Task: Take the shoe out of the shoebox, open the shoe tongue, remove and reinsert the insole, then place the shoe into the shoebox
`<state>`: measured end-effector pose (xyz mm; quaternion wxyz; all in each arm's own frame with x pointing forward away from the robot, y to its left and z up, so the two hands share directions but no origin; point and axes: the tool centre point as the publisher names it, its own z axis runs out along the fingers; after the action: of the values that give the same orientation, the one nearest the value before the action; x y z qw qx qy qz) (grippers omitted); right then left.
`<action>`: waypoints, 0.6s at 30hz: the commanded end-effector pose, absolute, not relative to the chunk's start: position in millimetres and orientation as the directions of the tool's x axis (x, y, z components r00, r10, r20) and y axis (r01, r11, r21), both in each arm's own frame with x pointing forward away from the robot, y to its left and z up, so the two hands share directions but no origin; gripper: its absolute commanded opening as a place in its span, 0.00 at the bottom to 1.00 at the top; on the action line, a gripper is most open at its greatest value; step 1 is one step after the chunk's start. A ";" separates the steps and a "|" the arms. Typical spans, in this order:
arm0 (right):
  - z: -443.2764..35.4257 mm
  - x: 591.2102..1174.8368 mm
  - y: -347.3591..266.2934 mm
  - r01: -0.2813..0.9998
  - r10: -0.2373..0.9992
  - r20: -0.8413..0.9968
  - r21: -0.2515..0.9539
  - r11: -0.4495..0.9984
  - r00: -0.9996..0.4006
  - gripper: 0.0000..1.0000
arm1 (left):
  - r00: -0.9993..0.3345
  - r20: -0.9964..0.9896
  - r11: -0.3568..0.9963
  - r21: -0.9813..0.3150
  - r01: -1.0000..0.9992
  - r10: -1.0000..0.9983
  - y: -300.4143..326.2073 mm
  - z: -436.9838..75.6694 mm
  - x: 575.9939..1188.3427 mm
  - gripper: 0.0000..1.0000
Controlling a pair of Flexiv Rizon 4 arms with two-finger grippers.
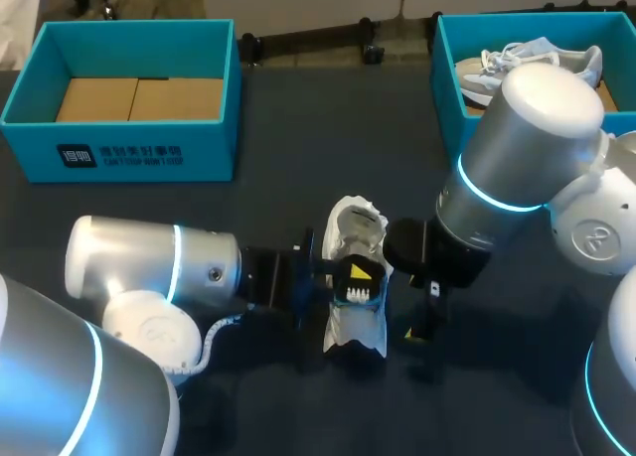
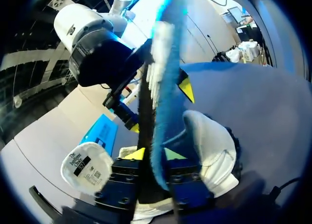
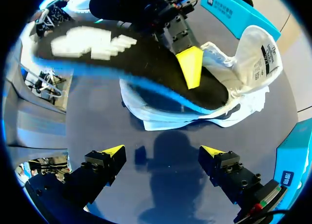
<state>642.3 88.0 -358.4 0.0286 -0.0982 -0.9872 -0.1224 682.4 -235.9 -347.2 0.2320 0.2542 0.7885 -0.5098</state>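
A white shoe point(image 1: 358, 223) lies on the dark table between my two arms, with its labelled tongue point(image 3: 261, 53) pulled open. The insole point(image 1: 359, 283), black with white pads on top and blue underneath, slopes up with one end down in the shoe point(image 2: 214, 151). My left gripper point(image 1: 348, 275) comes in from the left, and its yellow fingertips point(image 2: 137, 154) press the insole point(image 2: 163, 97) from both sides. In the right wrist view a yellow fingertip point(image 3: 190, 65) lies on the black upper side of the insole point(image 3: 122, 53). My right gripper point(image 3: 163, 153) hangs open just right of the shoe, holding nothing.
A teal shoebox point(image 1: 119, 138) with a bare cardboard bottom stands at the back left. A second teal shoebox point(image 1: 447, 74) at the back right holds another pale shoe point(image 1: 527, 57), partly hidden by my right arm. Bare table lies in front of the shoe.
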 end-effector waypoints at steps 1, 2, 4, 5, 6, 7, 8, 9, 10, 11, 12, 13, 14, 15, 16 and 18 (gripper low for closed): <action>-360.1 641.7 89.1 0.201 0.187 0.079 0.236 0.951 -0.979 1.00 | -0.759 -0.632 0.325 -0.693 0.643 0.155 -230.2 -338.6 675.1 0.35; -360.1 641.7 89.1 0.201 0.187 0.079 0.236 0.951 -0.979 1.00 | -0.761 -0.630 0.317 -0.698 0.642 0.154 -230.4 -336.5 673.6 0.35; -360.1 641.7 89.1 0.201 0.187 0.079 0.236 0.951 -0.979 1.00 | -0.761 -0.630 0.309 -0.701 0.643 0.154 -231.0 -333.4 670.8 0.35; -360.1 641.7 89.1 0.201 0.187 0.079 0.236 0.951 -0.979 1.00 | -0.760 -0.631 0.304 -0.702 0.644 0.154 -231.4 -332.3 669.6 0.34; -360.1 641.7 89.1 0.201 0.187 0.079 0.236 0.951 -0.979 1.00 | -0.760 -0.632 0.302 -0.702 0.645 0.154 -232.1 -331.5 669.4 0.33; -360.1 641.7 89.1 0.201 0.187 0.079 0.236 0.951 -0.979 1.00 | -0.759 -0.633 0.299 -0.703 0.646 0.153 -232.6 -330.8 668.7 0.33; -360.1 641.7 89.1 0.201 0.187 0.079 0.236 0.951 -0.979 1.00 | -0.759 -0.633 0.297 -0.703 0.646 0.153 -233.0 -330.2 667.9 0.32; -360.1 641.7 89.1 0.201 0.187 0.079 0.236 0.951 -0.979 1.00 | -0.758 -0.634 0.296 -0.703 0.647 0.152 -233.3 -330.0 667.4 0.31; -360.1 641.7 89.1 0.201 0.187 0.079 0.236 0.951 -0.979 1.00 | -0.758 -0.635 0.292 -0.704 0.647 0.150 -233.8 -329.8 666.7 0.31; -360.1 641.7 89.1 0.201 0.187 0.079 0.236 0.951 -0.979 1.00 | -0.757 -0.636 0.290 -0.704 0.648 0.150 -234.1 -329.8 666.2 0.31; -360.1 641.7 89.1 0.201 0.187 0.079 0.236 0.951 -0.979 1.00 | -0.753 -0.640 0.287 -0.701 0.653 0.151 -234.5 -330.1 665.3 0.26; -360.1 641.7 89.1 0.201 0.187 0.079 0.236 0.951 -0.979 1.00 | -0.752 -0.642 0.285 -0.700 0.655 0.152 -234.6 -330.6 664.7 0.15; -360.1 641.7 89.1 0.201 0.187 0.079 0.236 0.951 -0.979 1.00 | -0.744 -0.649 0.285 -0.692 0.664 0.159 -234.7 -331.6 664.2 0.00; -360.1 641.7 89.1 0.201 0.187 0.079 0.236 0.951 -0.979 1.00 | -0.734 -0.658 0.288 -0.680 0.675 0.166 -234.7 -333.1 664.2 0.00; -360.1 641.7 89.1 0.201 0.187 0.079 0.236 0.951 -0.979 1.00 | -0.734 -0.658 0.288 -0.680 0.675 0.166 -234.7 -333.1 664.2 0.00; -360.1 641.7 89.1 0.201 0.187 0.079 0.236 0.951 -0.979 1.00 | -0.727 -0.665 0.293 -0.671 0.682 0.169 -233.9 -337.3 666.3 0.00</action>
<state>642.3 88.0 -358.4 0.0286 -0.0982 -0.9872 -0.1224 666.7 -234.2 -334.2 0.2414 0.2771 0.7657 -0.5278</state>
